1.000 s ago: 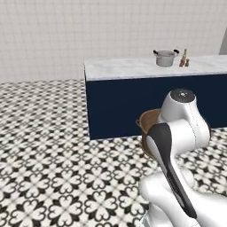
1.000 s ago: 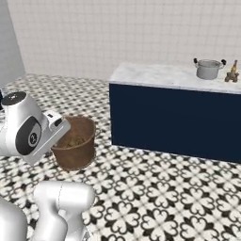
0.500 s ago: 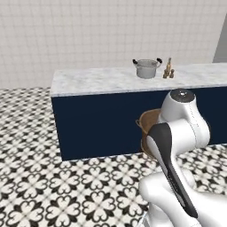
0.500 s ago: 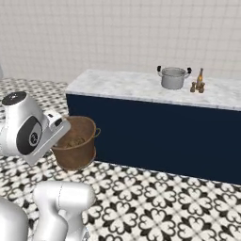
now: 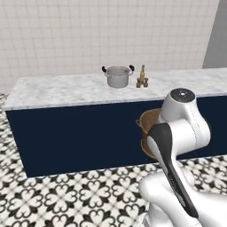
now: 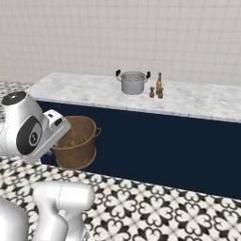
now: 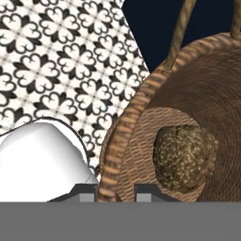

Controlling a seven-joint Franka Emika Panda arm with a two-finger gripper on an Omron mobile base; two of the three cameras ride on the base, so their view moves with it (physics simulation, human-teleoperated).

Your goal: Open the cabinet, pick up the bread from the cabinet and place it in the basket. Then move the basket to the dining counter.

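Now the gripper (image 7: pixel 116 192) pinches the basket (image 7: pixel 141 122) rim between closed fingers (image 7: pixel 87 192); the bread (image 7: pixel 186 157) lies inside, beyond them.

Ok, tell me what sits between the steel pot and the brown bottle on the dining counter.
A small shaker: in the right base view, it sits between the pot and the bottle, a little in front of the bottle, on the dining counter.

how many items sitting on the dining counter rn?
4: a grey pot, a brown bottle to its right, and two small shakers in front of the bottle, all on the dining counter. The arm may hide more.
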